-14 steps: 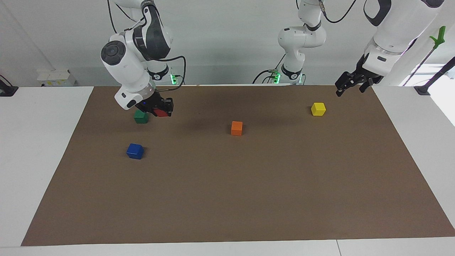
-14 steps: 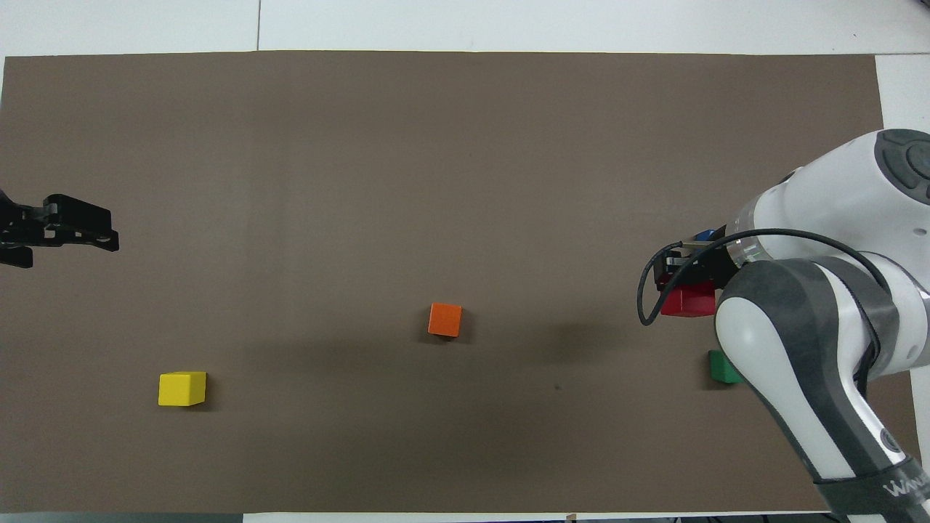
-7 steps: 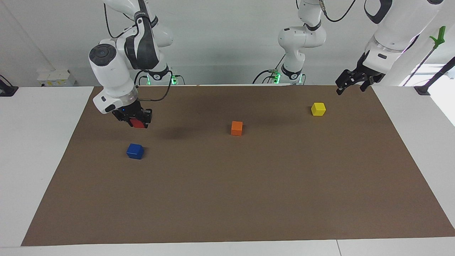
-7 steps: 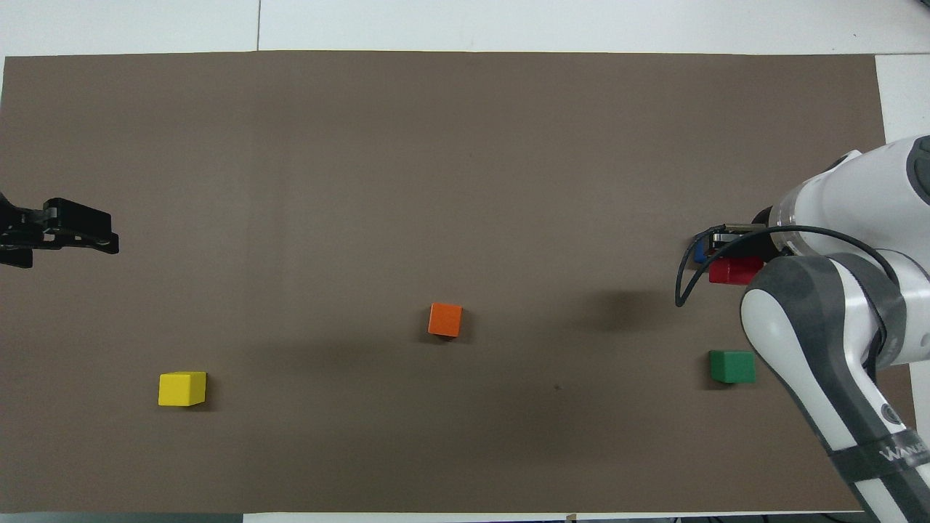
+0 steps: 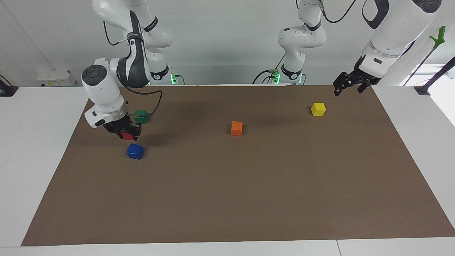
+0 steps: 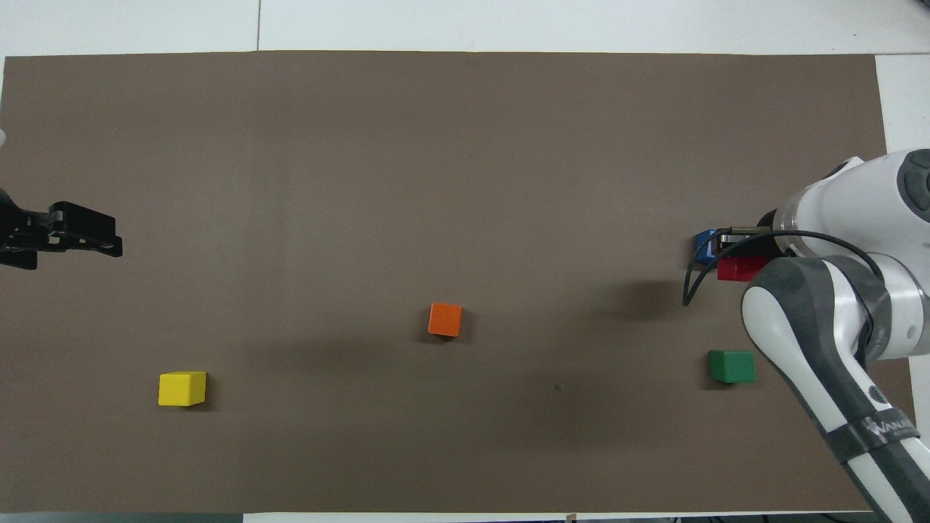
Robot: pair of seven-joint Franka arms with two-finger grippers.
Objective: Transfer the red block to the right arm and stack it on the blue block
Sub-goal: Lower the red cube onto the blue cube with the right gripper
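Carrying the red block (image 5: 127,135) in my right gripper (image 5: 125,133), I see in the facing view that I've swung away from the green block (image 5: 142,116) over the last sec and come down toward the blue block (image 5: 135,151). Fingers clamped on the red one, which hangs in the air just above the blue one and a bit toward the robots' side of it, not touching. So the pick-up's done; what's left, I reckon, is a short shift to centre over blue, then lower and let go. The green block, clear again, sits on the mat nearer the robots, out of my path. My left gripper (image 5: 348,83) waits up in the air at the left arm's end of the table, fingers apart, nothing in them, over the mat edge near the yellow block (image 5: 318,108). The orange block (image 5: 236,128) sits mid-mat, well apart from the work.

Overhead view: the red block (image 6: 738,268) shows under my right gripper (image 6: 735,256), w/ the blue block (image 6: 704,245) half covered by it, so I'm close but not lined up yet. The green block (image 6: 732,366), orange block (image 6: 445,319) and yellow block (image 6: 182,388) stay put. Left gripper (image 6: 87,232) holds at the mat's edge. Nothing blocks the drop; the main risk is an off-centre placement tipping red off blue.
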